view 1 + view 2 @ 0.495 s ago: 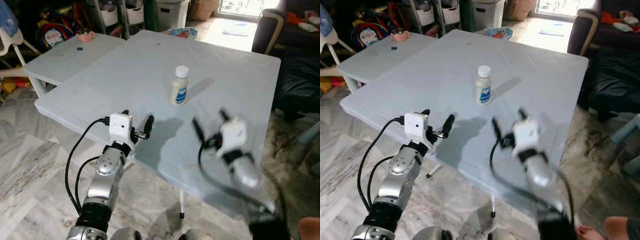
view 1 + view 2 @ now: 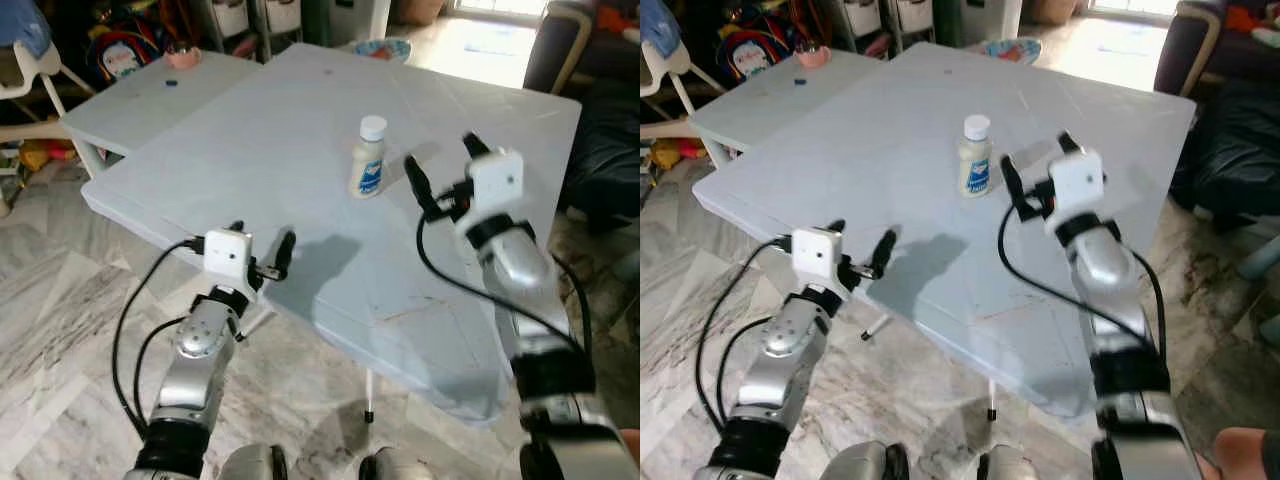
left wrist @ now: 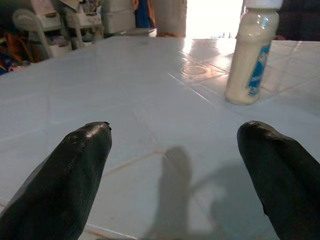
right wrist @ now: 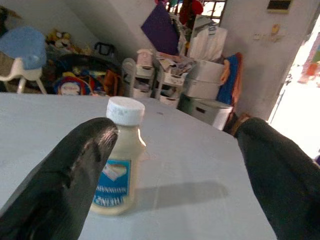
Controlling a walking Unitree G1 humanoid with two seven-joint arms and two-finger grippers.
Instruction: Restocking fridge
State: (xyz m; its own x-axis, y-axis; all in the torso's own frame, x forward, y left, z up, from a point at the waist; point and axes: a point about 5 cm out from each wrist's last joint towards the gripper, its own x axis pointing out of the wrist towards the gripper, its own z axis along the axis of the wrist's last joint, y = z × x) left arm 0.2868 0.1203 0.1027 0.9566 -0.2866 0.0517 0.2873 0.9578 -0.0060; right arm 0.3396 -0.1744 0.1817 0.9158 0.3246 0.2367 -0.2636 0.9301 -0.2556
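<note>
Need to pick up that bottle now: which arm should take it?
Right, probably. The right end effector is open beside the mayonnaise bottle, while the left end effector sits back at the table's near edge.

A pale blue-grey table [image 2: 300, 130] stands on a marbled tile floor [image 2: 50, 330], carrying one upright white-capped mayonnaise bottle [image 2: 369, 157] near its middle, while the lower side table [image 2: 130, 100] touching it holds a small pink cup [image 2: 182, 55].
</note>
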